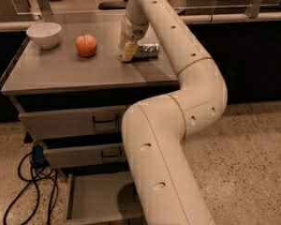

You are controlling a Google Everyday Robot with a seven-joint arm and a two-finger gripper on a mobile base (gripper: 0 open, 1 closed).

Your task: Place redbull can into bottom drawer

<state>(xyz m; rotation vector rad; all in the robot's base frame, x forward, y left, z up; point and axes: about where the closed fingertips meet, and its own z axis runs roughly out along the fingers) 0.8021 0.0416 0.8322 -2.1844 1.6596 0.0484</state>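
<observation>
The redbull can [148, 50] lies on its side on the grey cabinet top [61, 71], right of centre. My gripper [129, 51] is down at the can's left end, touching or nearly touching it, and the arm comes in from above and hides part of the can. The bottom drawer [96, 198] is pulled open at floor level, showing a shallow grey tray; my arm's lower link covers its right part.
A red-orange apple [86, 45] sits left of the gripper, and a white bowl [44, 34] stands at the back left corner. Two upper drawers [75, 122] with black handles are closed. Black cables [30, 182] lie on the floor at left.
</observation>
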